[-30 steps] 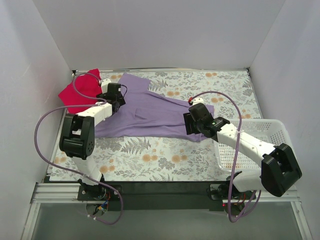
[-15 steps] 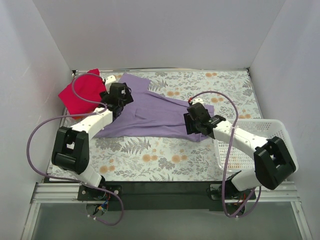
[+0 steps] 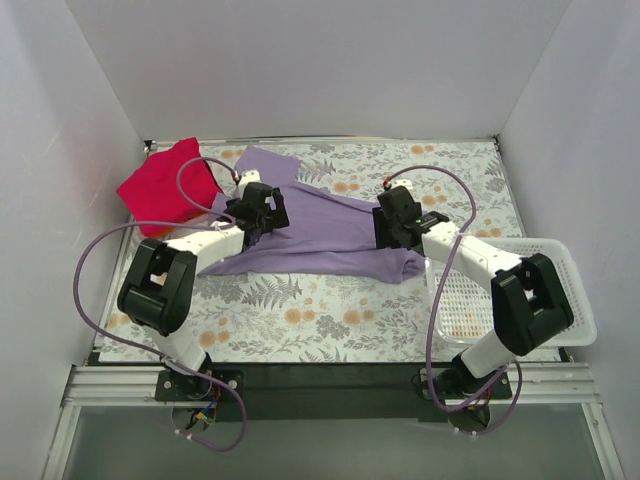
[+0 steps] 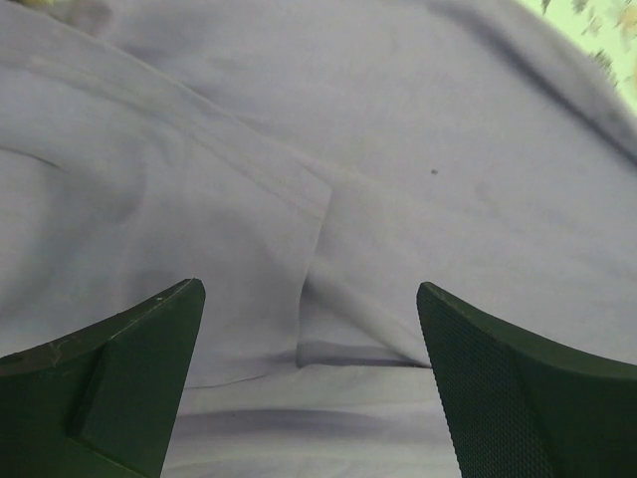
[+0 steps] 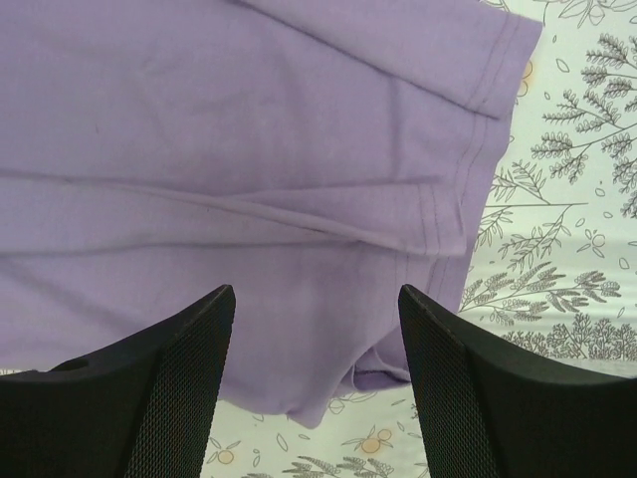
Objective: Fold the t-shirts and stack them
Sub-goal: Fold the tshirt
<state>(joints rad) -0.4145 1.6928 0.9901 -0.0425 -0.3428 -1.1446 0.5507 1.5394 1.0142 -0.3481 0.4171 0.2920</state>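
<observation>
both jaws gape empty; left gripper (image 4: 311,299) has slid inward over purple shirt (image 3: 320,232), right gripper (image 5: 317,299) slightly toward the far side, likely regrasping.

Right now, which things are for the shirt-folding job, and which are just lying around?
For the job:
- the lavender t-shirt, spread out in the middle
- the red t-shirt, folded at the far left

Just lying about:
- the white mesh basket, at the right
- the flowery tablecloth, under everything
</observation>
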